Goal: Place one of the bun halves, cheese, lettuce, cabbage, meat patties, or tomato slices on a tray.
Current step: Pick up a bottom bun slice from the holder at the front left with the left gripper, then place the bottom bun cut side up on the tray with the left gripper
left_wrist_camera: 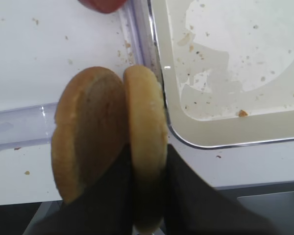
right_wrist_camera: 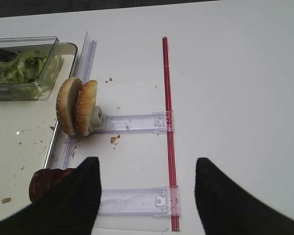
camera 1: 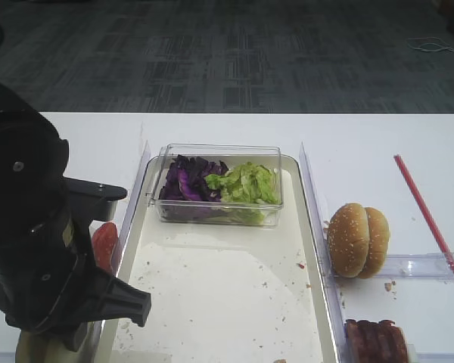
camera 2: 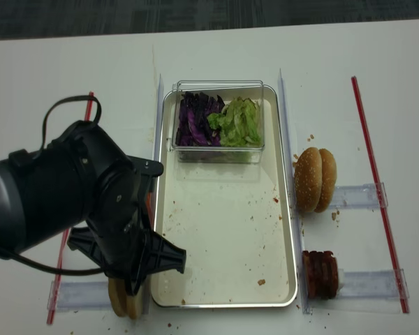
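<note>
Beside tray, left gripper pinches one of two buns.

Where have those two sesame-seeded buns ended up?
The golden-brown sesame-seeded bun halves stand on edge, side by side, on the white table just right of the off-white metal-rimmed tray, above the dark ridged meat patties.

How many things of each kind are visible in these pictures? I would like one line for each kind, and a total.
Plain bun halves: 2
Sesame bun halves: 2
Lettuce heap: 1
Cabbage heap: 1
Meat patty stack: 1
Tomato slice group: 1
Tray: 1
Clear box: 1
Total: 10
</note>
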Tool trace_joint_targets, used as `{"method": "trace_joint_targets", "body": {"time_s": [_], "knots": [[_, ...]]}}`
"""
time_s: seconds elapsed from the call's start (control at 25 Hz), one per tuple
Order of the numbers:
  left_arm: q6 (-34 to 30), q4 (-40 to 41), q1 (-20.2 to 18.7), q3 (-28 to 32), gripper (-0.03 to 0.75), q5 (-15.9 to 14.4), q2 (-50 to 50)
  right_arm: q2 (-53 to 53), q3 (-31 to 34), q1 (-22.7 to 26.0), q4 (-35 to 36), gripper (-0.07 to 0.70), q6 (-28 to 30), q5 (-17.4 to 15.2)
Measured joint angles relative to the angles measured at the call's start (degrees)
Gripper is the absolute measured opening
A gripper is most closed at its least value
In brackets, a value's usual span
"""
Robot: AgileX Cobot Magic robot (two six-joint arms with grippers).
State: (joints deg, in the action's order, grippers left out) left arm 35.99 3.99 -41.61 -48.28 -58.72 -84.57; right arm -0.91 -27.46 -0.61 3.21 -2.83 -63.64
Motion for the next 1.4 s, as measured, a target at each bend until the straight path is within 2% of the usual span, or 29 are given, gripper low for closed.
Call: {"method": "trace_joint_targets", "body": {"time_s": [0.4,0.6,0.84,1.4], "knots": [[0.0,0.0,0.0,-1.8,0.109,-0.6,0.1,0.0,0.0,0.0,0.0,0.464,0.0,0.0],[0.0,0.3,0.0,-5.6,0.107,-1.9,2.6,0.0,0.0,0.0,0.0,0.464,-0.1,0.0],[0.0,2.3,0.0,-8.9,0.106,-5.0,4.2,0.0,0.0,0.0,0.0,0.464,-0.1,0.0],[-1.1,4.8,0.6,-9.5,0.101,-5.4,4.2,0.0,0.0,0.0,0.0,0.464,-0.2,0.0]]}}
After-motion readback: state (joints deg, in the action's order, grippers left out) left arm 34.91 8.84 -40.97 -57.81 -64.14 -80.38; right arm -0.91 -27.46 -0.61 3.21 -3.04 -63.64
